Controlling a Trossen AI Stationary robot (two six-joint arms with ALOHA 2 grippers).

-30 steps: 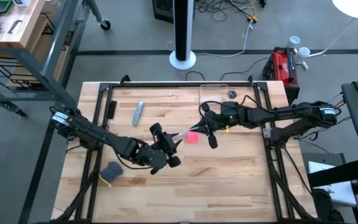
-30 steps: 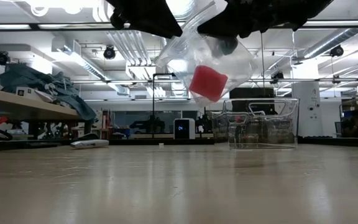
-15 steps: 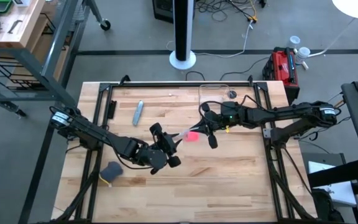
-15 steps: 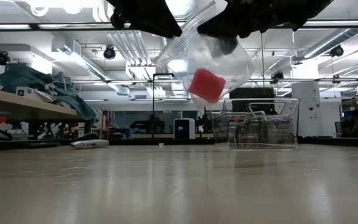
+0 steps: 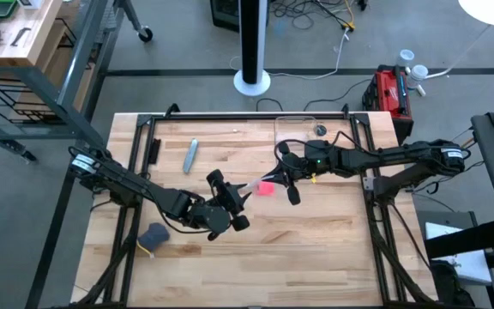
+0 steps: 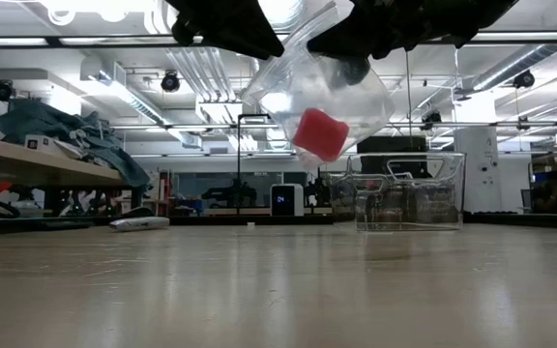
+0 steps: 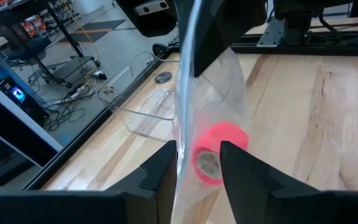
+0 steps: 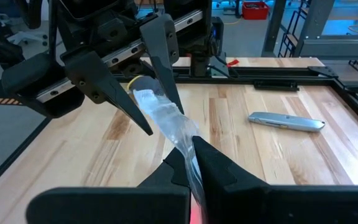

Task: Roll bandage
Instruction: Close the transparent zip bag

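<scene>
The bandage is a compact pink roll lying in the bottom of a clear plastic bag. The bag hangs in the air over the middle of the table, between both grippers. My right gripper, reaching in from the table's right, is shut on the bag's top. My left gripper, reaching in from the left, is open. Its fingers stand either side of the bag's upper edge, above the roll. In the high view the roll shows between the two arms. My right gripper pinches the bag's upper edge between its two shut fingers, coming nearly level from the table's right. The bag hangs below the fingers, clear of the table, with the roll at its bottom. My left gripper has the bag's film running between its fingers; whether they touch it I cannot tell.
A grey utility knife lies at the far left of the table. A clear plastic container stands at the far edge behind the right arm. A dark grey-blue lump lies near the left edge. The near half of the tabletop is bare wood.
</scene>
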